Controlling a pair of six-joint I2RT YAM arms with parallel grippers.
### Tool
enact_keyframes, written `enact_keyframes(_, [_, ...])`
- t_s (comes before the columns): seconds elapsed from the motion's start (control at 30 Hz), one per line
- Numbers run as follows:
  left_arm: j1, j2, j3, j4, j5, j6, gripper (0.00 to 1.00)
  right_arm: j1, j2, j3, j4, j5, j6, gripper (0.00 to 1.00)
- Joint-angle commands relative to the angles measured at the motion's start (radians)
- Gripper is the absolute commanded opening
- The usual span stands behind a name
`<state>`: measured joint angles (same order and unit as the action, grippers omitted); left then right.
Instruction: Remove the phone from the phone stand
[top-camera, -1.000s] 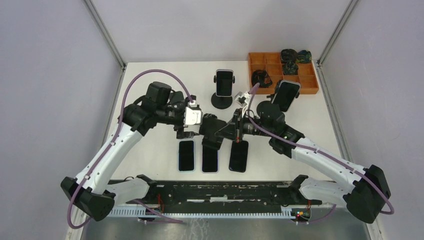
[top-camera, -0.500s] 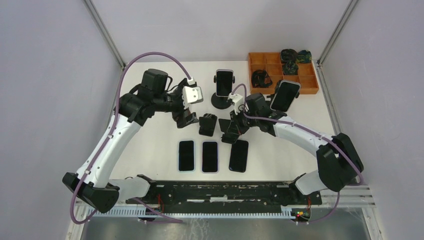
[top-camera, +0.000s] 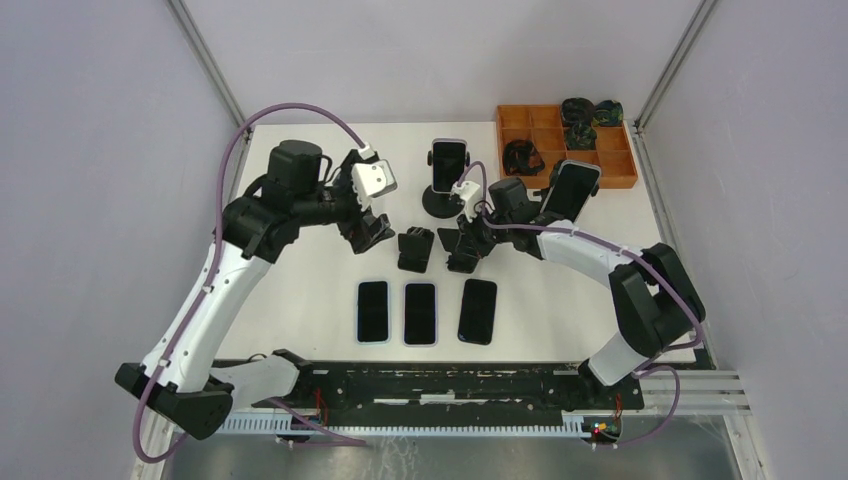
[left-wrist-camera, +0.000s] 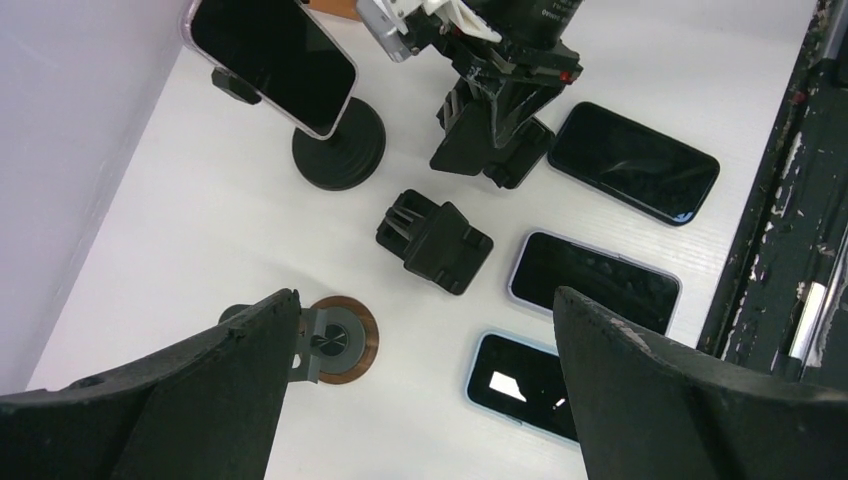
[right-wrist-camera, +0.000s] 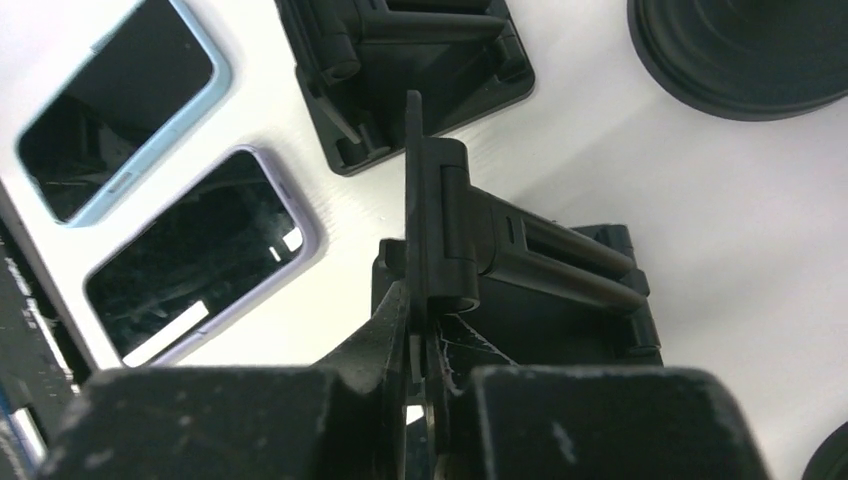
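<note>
A phone stands on a round-based black stand at the back middle; it also shows in the left wrist view. A second phone leans on a stand further right. My right gripper is just opening around the thin upright plate of a black folding stand, which rests on the table. A second, empty folding stand lies just left of it. My left gripper is open and empty, raised left of the stands. Three phones lie flat in a row in front.
An orange compartment tray with several dark, bundled strap-like items sits at the back right. A brown and grey disc is the round base of another stand under my left gripper. The black rail runs along the near edge.
My left gripper has drawn back and to the left, away from the folding stands. My right gripper has come down, set its stand on the table and begun to open, with its arm folded in.
</note>
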<state>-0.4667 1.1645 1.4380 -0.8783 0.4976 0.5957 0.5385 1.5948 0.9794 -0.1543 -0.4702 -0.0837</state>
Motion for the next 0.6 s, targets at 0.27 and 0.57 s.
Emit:
enact_keyframes(0.27, [0.002,-0.060,-0.036,0.094,-0.010,-0.102,1.00,-0.036,-0.010,-0.025,0.061,0.071,-0.054,0.55])
enact_keyframes(0.57, [0.005,-0.036,-0.043,0.092,-0.044,-0.127,1.00,-0.043,-0.192,0.213,-0.056,0.191,-0.018,0.87])
